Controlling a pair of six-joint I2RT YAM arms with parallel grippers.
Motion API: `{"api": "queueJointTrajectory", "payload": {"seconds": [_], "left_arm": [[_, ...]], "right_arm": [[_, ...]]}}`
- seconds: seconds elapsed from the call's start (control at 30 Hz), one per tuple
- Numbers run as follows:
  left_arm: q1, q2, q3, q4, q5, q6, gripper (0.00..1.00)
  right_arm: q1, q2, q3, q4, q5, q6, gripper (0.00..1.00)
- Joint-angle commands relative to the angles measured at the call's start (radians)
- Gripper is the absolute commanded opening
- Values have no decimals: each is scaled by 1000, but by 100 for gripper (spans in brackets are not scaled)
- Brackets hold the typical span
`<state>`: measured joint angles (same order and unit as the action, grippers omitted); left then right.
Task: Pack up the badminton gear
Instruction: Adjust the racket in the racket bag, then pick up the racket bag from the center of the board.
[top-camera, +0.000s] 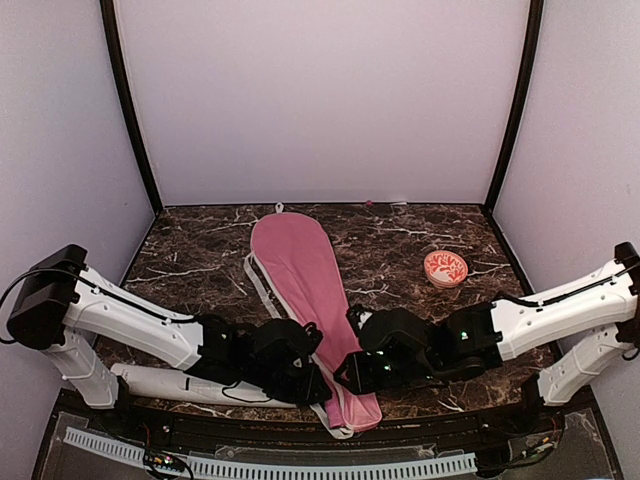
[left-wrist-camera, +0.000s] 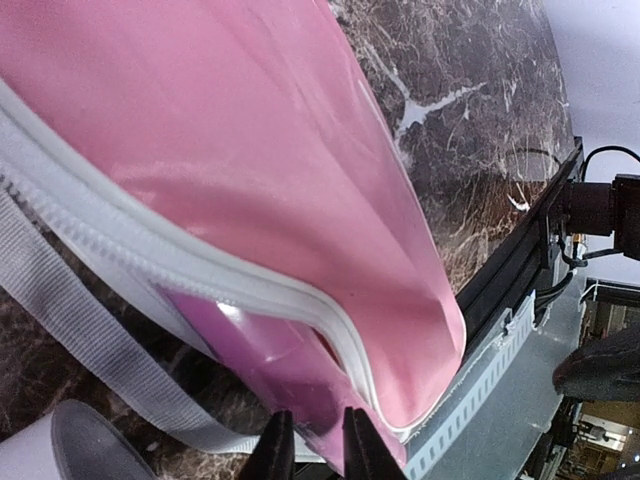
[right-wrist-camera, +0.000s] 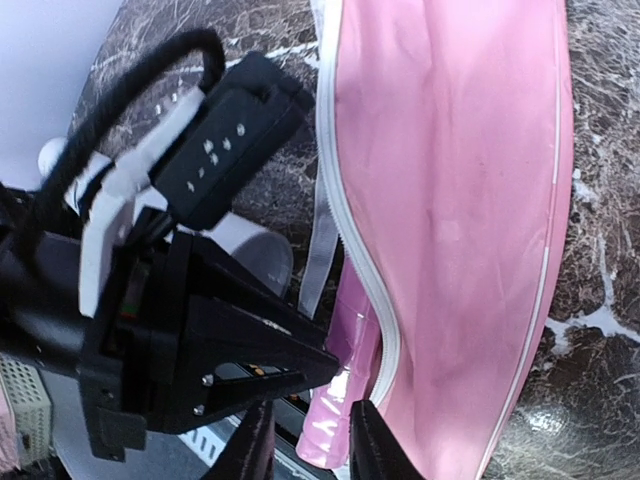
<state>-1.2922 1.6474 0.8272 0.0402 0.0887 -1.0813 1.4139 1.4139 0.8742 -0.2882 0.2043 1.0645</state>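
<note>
Dark marble tabletop (top-camera: 200, 250) bears the long pink racket-shaped bag (top-camera: 295, 270), whose near-end lip the right gripper is closing on; the left gripper, jaws opening at a glossy pink handle (right-wrist-camera: 340, 390) at that mouth, should back straight off.

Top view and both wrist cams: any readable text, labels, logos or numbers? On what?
No readable text in any view.
pink bag: plain, no print visible.
round red-and-white item: red pattern, too small to read.
black housing on the left arm: small white marks, too blurred to read.
</note>
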Motion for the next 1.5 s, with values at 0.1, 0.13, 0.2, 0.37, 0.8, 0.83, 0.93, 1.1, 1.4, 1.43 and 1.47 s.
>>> {"api": "queueJointTrajectory", "payload": {"seconds": [0.1,0.13,0.2,0.37,0.8,0.83,0.93,1.1,1.4,1.43,1.47], "left_arm": [[10,-140,-70,-63,-107,42,22],[8,-165,-75,-75,-124,43,23],[11,-217,-86,-100,-159,46,25],[34,-322,-116,-131,-170,61,27],[36,-373,-211,52,-118,167,30],[36,-375,-222,66,-116,181,31],[36,-386,-245,108,-115,232,34],[36,-416,-273,153,-125,296,35],[36,-503,-347,210,-169,331,36],[36,-512,-356,216,-172,336,36],[36,-523,-366,228,-174,344,36]], "right_arm": [[23,83,66,-4,-17,-32,23],[24,96,69,-7,-23,-34,23],[23,125,86,-27,-30,-41,21],[24,192,129,-141,2,-16,18],[23,339,219,-305,40,9,21],[23,347,227,-311,44,10,23],[22,366,243,-327,55,21,28],[22,399,257,-372,87,58,30],[23,492,272,-453,116,67,24],[22,503,272,-455,116,68,23],[22,514,272,-457,116,70,21]]}}
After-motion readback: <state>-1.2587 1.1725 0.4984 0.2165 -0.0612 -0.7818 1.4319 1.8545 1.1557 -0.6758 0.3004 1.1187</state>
